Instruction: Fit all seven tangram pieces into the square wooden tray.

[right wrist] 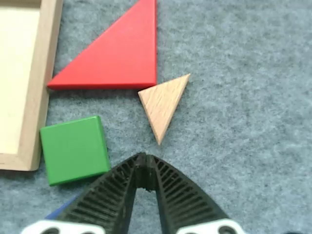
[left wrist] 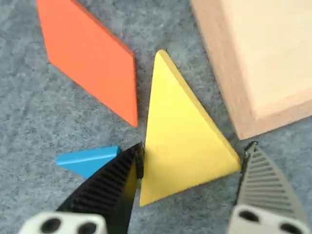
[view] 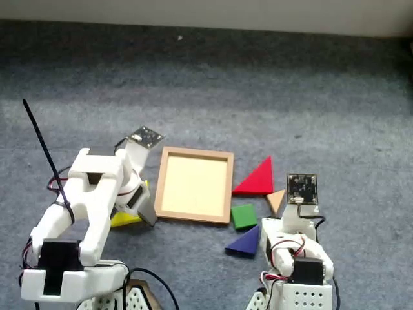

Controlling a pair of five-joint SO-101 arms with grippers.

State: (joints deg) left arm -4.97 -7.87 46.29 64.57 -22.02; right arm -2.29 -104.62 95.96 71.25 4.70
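Seven pieces lie on the counter outside the tray [view: 197, 154], which is bare inside. The left end effector [left wrist: 195, 147] is open, its jaws straddling the wide end of the yellow triangle [left wrist: 180, 141] just beside the tray's corner. The dark jaw sits against that triangle's edge, close to the pale blue triangle [left wrist: 87, 160]. Closing here would not nip or shove the blue one.

The jaws would meet edges that are not parallel, so the yellow triangle may twist or squirt free. The grey jaw is near the tray corner and could nudge the tray. The orange piece [left wrist: 87, 53] lies alongside.

The right end effector [right wrist: 146, 158] is closed on nothing, near the wood triangle [right wrist: 163, 102], green square [right wrist: 73, 148], red triangle [right wrist: 122, 53] and navy triangle [view: 245, 242].
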